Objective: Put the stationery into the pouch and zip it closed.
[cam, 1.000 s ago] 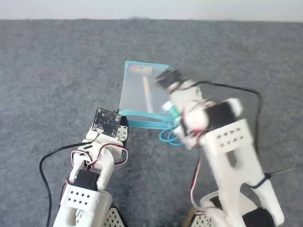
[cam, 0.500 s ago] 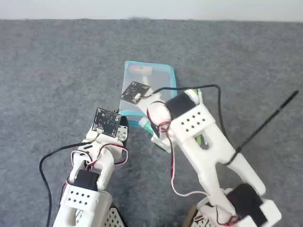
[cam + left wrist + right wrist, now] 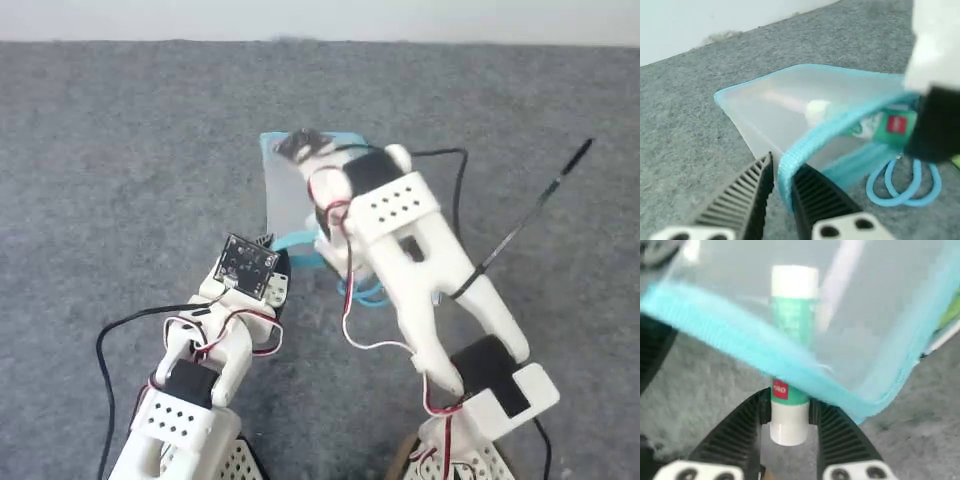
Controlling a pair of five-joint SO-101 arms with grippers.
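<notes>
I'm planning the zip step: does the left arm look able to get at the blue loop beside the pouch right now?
Probably not yet. The left gripper is shut on the pouch's blue edge, so its fingers are occupied, and the right arm crosses above the blue loop.

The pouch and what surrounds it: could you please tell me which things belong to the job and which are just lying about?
Job: pouch, edge pinched by the left gripper; glue stick, held by the right gripper, partly inside the pouch; pale pen-like item inside; blue cord loops on the pouch.
Lying about: grey mat.
</notes>
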